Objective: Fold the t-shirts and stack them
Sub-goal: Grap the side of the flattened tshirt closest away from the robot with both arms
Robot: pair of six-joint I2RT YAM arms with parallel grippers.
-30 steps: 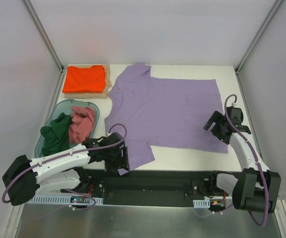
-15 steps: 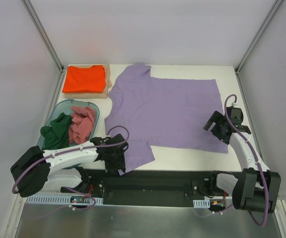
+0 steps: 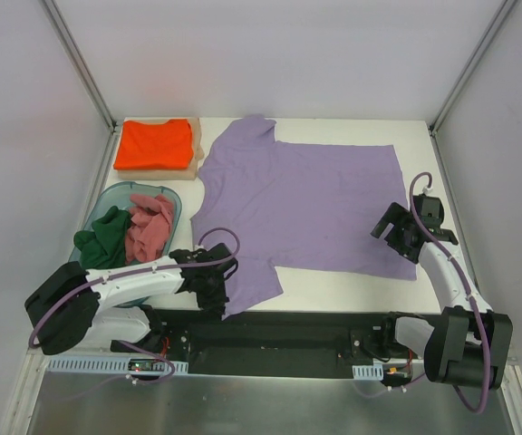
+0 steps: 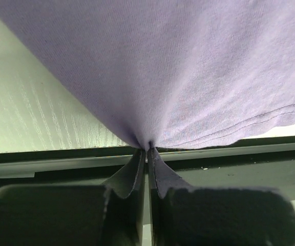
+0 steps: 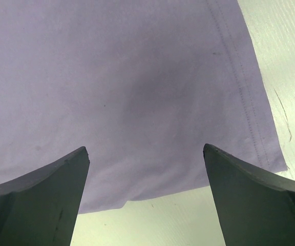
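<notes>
A large lavender-purple t-shirt (image 3: 297,204) lies spread flat across the white table. My left gripper (image 3: 225,304) is at the shirt's near-left sleeve, by the table's front edge, and is shut on the cloth (image 4: 188,77), which bunches into a pinch at the fingertips (image 4: 146,149). My right gripper (image 3: 393,237) hovers over the shirt's near-right hem corner (image 5: 137,97), jaws wide apart with nothing between them. A folded orange t-shirt (image 3: 154,143) lies on a tan board at the far left. A dark green t-shirt (image 3: 102,243) and a dusty pink t-shirt (image 3: 149,227) lie crumpled in a tub.
The translucent teal tub (image 3: 176,201) stands at the left, near my left arm. The tan board (image 3: 198,145) sits in the far-left corner under the orange shirt. White walls enclose the table. A black rail (image 3: 288,326) runs along the front edge.
My left gripper has come down a little at the sleeve's near edge and closed on the purple cloth. The right arm has not moved.
</notes>
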